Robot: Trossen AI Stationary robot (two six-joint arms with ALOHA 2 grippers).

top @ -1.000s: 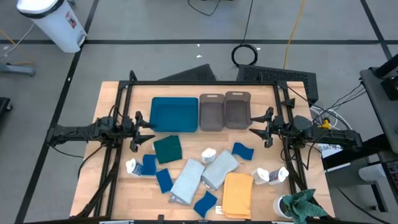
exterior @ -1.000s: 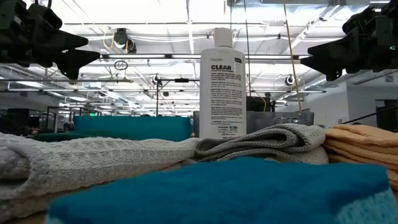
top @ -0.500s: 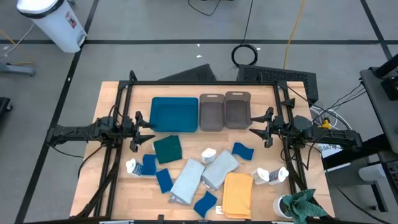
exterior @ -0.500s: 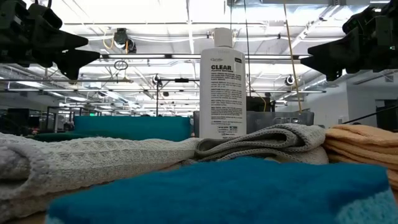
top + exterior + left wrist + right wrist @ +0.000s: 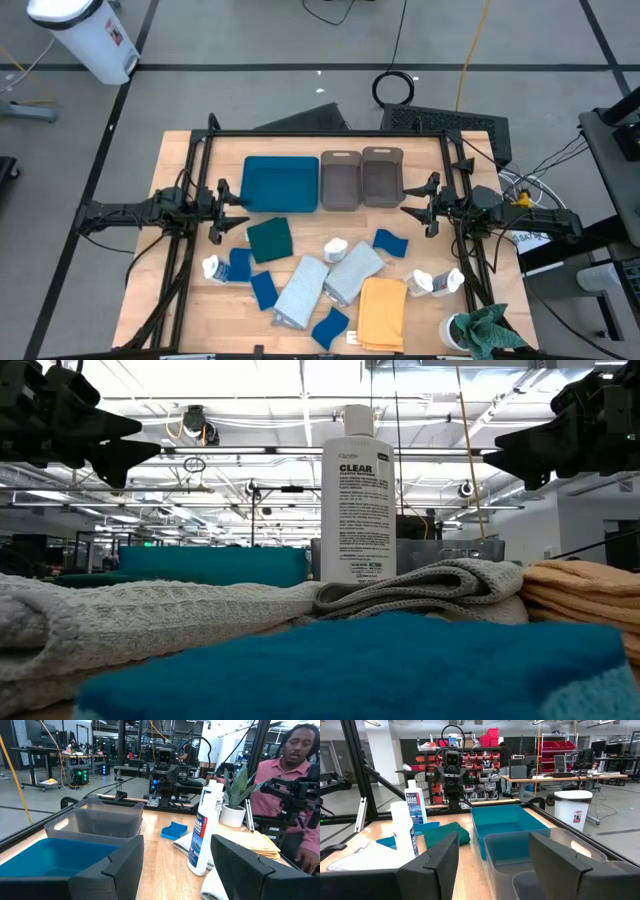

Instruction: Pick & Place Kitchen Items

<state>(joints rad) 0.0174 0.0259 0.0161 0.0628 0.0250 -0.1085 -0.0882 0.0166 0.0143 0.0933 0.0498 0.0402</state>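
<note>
My left gripper [image 5: 238,208] hangs open and empty above the table's left side, by the dark teal cloth [image 5: 269,239]. My right gripper [image 5: 411,206] hangs open and empty on the right, above a blue sponge [image 5: 391,242]. One white bottle [image 5: 336,248] stands upright mid-table [image 5: 358,495]. Others stand at the left [image 5: 213,268] and the right [image 5: 435,283]. Two pale grey cloths [image 5: 303,291] [image 5: 352,270] and a mustard cloth [image 5: 382,312] lie flat near the front. More blue sponges [image 5: 263,290] [image 5: 330,326] lie around them.
A flat teal tray [image 5: 280,184] and two grey-brown bins [image 5: 340,180] [image 5: 382,177] stand at the table's far side. A green potted plant sits at the near right corner. A black frame [image 5: 330,133] surrounds the table. A person [image 5: 295,770] sits beyond the right side.
</note>
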